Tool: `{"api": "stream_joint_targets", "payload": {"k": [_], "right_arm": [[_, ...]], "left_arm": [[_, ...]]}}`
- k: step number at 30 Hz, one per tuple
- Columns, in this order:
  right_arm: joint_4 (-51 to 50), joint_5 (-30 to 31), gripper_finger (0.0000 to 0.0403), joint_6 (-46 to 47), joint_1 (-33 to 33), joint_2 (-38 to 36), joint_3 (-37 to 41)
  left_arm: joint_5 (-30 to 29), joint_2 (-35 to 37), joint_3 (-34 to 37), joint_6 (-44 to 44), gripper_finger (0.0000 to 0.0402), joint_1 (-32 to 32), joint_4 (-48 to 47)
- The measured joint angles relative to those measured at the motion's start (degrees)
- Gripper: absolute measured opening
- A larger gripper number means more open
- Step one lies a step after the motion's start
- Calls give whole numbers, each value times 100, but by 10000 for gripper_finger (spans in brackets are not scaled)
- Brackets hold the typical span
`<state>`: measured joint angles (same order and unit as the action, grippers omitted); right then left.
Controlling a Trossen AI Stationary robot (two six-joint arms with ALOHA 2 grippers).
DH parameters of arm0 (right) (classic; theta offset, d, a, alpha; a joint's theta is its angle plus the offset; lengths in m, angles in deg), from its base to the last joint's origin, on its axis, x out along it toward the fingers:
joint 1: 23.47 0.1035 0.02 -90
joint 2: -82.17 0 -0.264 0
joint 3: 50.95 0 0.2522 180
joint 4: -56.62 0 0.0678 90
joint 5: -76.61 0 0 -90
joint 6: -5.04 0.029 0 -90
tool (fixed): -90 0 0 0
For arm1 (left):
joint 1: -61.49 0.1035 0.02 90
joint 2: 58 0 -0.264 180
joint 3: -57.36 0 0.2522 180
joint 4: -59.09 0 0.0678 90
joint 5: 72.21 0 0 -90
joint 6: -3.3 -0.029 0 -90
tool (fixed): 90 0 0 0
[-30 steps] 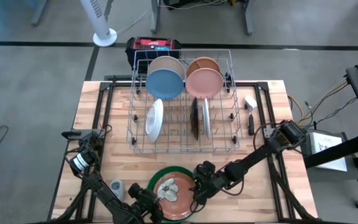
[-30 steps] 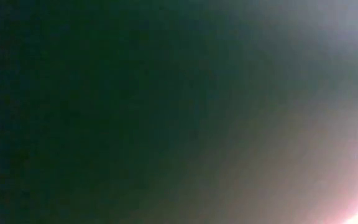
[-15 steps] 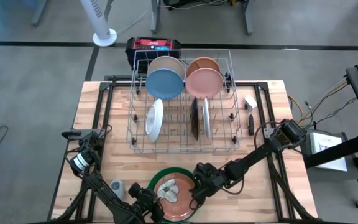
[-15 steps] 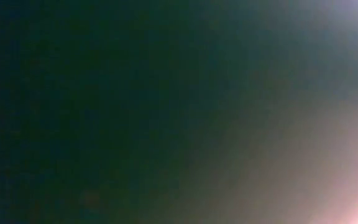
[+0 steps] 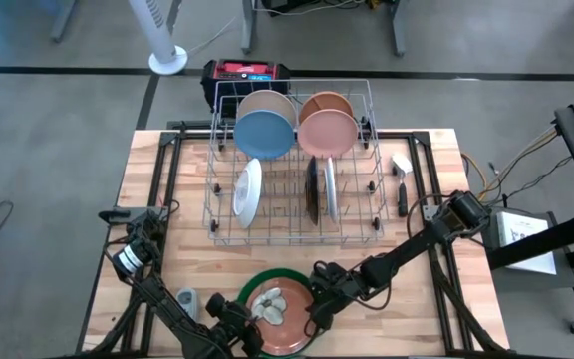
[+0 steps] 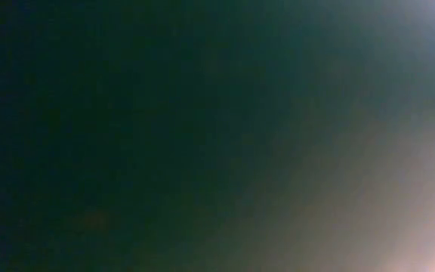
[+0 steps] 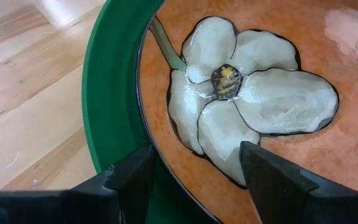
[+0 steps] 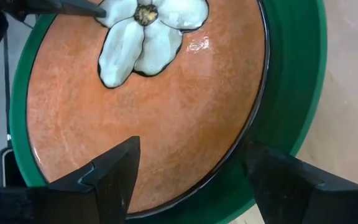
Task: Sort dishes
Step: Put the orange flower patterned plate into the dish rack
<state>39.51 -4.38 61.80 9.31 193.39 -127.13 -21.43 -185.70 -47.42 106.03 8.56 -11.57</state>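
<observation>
The wooden desk carries a silver wire rack toward its far side, a large green plate at its near edge, and a small grey gadget beside it.

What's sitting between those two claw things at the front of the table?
From above, the orange flower plate on the large green plate lies between the left tool and the right tool. Each wrist view shows open fingers straddling the orange plate's rim.

I'm looking straight down from overhead on the worktop; both wrist cameras are sitting close, sharing the flowered plate.
</observation>
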Motion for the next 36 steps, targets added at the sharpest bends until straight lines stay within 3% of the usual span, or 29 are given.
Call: {"api": "stream_joint_targets", "payload": {"k": [8, 23, 36], "right_arm": [[-9, 433, 201, -223, -29, 20, 0], [-300, 1223, 15, -292, -54, 31, 0], [-315, 1295, 0, -470, -55, -55, 2]], "left_arm": [[-201, -4, 0, 6, 221, -7, 7], [-553, -20, -109, 31, 221, -13, -17], [-631, 11, -114, 30, 221, -28, -23]]}}
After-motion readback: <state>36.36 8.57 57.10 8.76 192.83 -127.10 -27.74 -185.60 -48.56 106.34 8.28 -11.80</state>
